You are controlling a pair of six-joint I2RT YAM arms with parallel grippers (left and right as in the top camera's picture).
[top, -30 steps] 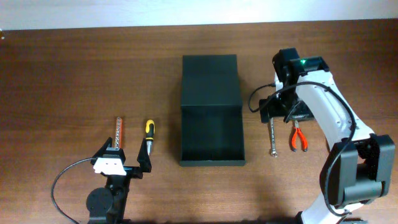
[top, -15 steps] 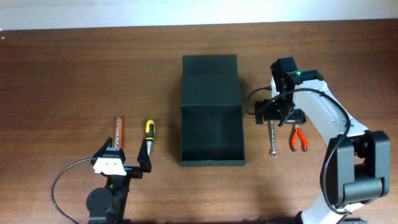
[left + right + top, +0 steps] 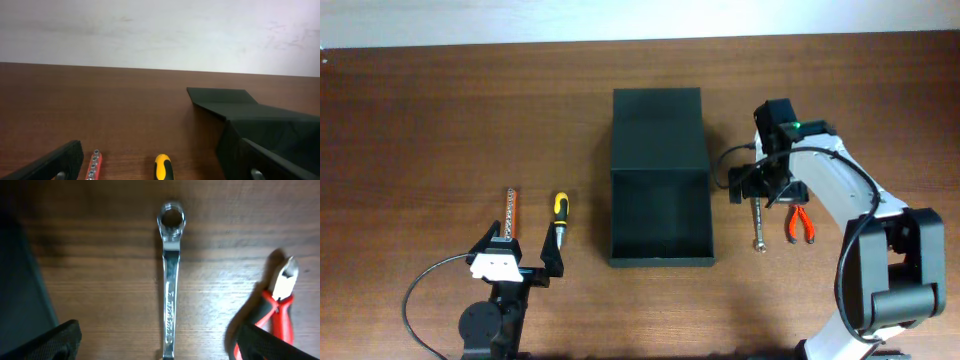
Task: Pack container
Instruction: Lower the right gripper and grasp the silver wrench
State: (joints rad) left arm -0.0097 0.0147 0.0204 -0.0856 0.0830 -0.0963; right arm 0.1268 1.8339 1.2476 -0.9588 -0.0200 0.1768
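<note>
Right gripper [image 3: 768, 190] hovered directly over the combination wrench [image 3: 169, 295], fingers spread wide to either side of it, nothing pinched. That looked like the reach for a first tool: the container [image 3: 660, 190] sat mid-table, flap lid folded back on the far side, with nothing to be made out inside. The next move would call for a straight drop so the fingers straddle the shank, clear of the red-handled pliers [image 3: 280, 312] just beside. The right wrist view gave the wrench's ring end close up. Overhead alone showed the left gripper [image 3: 520, 252] parked above the table, also spread and empty, by the yellow-handled screwdriver [image 3: 558, 212] and bit holder [image 3: 510, 212].
</note>
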